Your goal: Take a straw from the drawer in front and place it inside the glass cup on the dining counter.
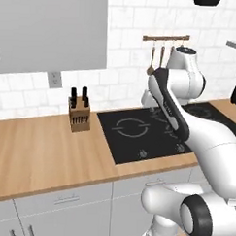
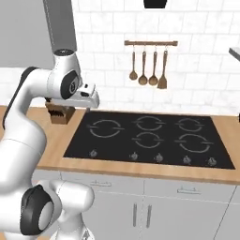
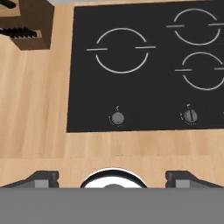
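My gripper (image 3: 112, 178) hangs open above the wood worktop, its two dark fingertips (image 3: 43, 177) spread wide with nothing between them. It looks straight down on the front left of the black hob (image 3: 144, 65). From the right base camera the hand (image 2: 90, 102) hovers over the hob's left edge; from the left one it sits behind the forearm (image 1: 149, 101). The straw, the glass cup and the dining counter are out of view. The grey fronts under the worktop (image 1: 68, 199) are all closed and carry bar handles.
A wooden knife block (image 1: 79, 116) stands on the worktop (image 1: 40, 155) left of the hob. Wooden utensils hang on a wall rail (image 2: 150, 65) behind it. A grey wall cabinet (image 1: 51, 29) hangs at the upper left. More closed fronts run below the hob (image 2: 187, 190).
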{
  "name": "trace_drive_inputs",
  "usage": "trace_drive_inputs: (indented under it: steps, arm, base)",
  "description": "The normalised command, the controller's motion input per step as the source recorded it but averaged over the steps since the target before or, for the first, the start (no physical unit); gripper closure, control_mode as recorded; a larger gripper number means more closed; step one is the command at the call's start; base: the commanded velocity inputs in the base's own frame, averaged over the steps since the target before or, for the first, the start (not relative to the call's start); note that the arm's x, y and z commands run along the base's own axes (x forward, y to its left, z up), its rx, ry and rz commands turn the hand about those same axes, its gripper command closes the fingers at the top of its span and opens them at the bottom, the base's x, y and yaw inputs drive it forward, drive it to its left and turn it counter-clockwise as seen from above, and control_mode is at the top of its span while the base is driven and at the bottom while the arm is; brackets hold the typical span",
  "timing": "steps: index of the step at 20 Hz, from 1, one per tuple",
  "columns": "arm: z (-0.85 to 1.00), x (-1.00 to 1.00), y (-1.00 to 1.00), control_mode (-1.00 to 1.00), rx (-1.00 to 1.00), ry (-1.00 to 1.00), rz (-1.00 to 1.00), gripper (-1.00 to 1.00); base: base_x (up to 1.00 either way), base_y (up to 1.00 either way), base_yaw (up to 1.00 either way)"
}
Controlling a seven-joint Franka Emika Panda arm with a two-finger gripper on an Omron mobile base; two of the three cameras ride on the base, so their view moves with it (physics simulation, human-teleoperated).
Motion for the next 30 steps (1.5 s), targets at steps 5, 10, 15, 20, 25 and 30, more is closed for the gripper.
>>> trace_drive_inputs:
  steps: [5,10,15,20,25,30]
  arm:
    - [0.0,0.0,0.0,1.0,0.0,0.0,0.0,-1.0]
    - [0.0,0.0,0.0,1.0,0.0,0.0,0.0,-1.0]
    - [0.0,0.0,0.0,1.0,0.0,0.0,0.0,-1.0]
    - [0.0,0.0,0.0,1.0,0.0,0.0,0.0,-1.0]
    - [0.0,0.0,0.0,1.0,0.0,0.0,0.0,-1.0]
    - [0.0,0.0,0.0,1.0,0.0,0.0,0.0,-1.0]
  base:
    - [-0.48,0.58,-0.47]
    - [-0.08,0.7,-0.64]
    - [0.0,0.63,-0.62]
    - [0.0,0.47,-0.56]
    - [-0.01,0.62,-0.48]
    - [-0.18,0.47,-0.3]
